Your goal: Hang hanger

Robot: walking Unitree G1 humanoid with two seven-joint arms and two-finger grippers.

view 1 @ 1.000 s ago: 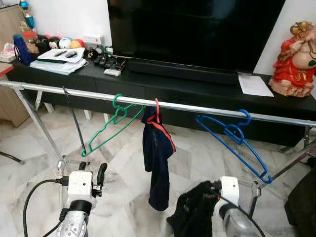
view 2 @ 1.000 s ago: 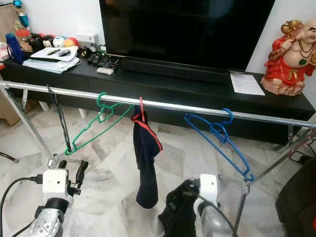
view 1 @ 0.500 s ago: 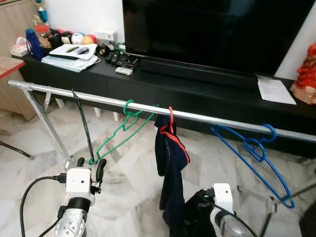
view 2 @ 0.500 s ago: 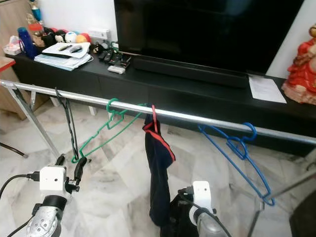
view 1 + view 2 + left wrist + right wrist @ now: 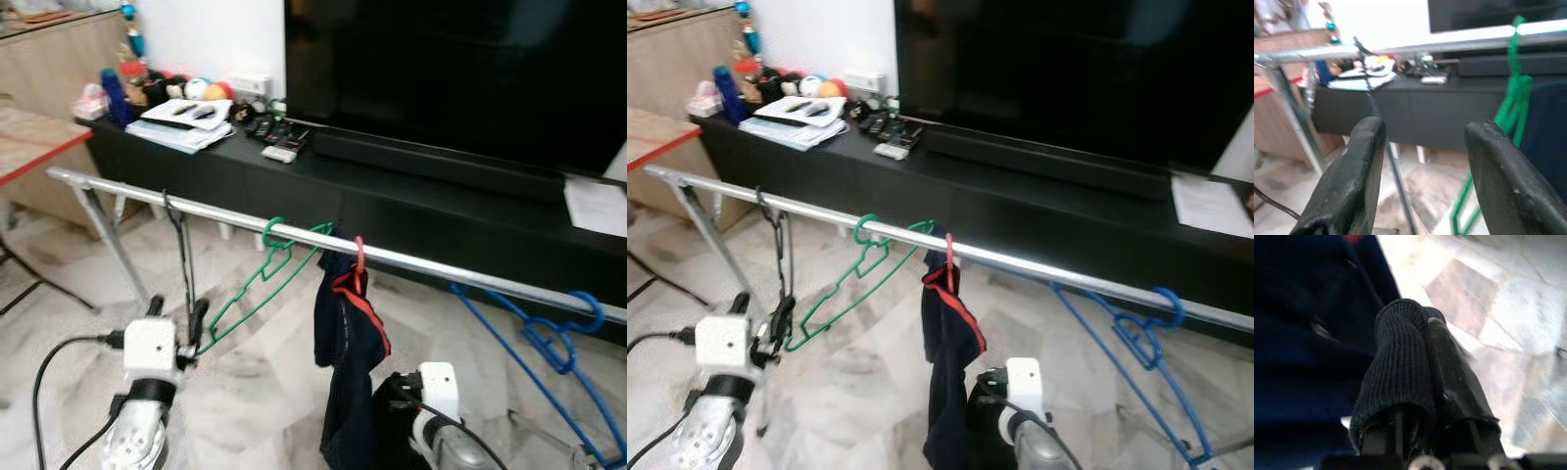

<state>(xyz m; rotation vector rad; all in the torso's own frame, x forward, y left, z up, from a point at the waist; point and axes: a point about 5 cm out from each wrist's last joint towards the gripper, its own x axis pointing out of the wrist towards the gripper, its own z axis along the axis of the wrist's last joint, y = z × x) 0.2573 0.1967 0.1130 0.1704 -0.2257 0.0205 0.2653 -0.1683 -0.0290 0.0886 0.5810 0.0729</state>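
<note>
Eye views: green hanger [image 5: 257, 288] hooked on rail [image 5: 225, 218], navy garment [image 5: 345, 338] beside it; left gripper [image 5: 174, 315] low, near its lower end

Left wrist: fingers [image 5: 1349, 181] spread, empty, hanger ahead

Right wrist: right gripper [image 5: 1418, 382] clamped on dark knit cloth [image 5: 1396, 367], probably keeping it off floor

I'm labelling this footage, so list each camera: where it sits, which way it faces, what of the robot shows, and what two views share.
Left eye, right eye: on the head, looking forward and down at the rail and TV stand; both arms show below.
Left wrist: along the open left gripper toward the green hanger.
Right wrist: along the right gripper, shut on dark knit fabric.
Shared: the green hanger and rail appear in the eye views and the left wrist view.
</note>
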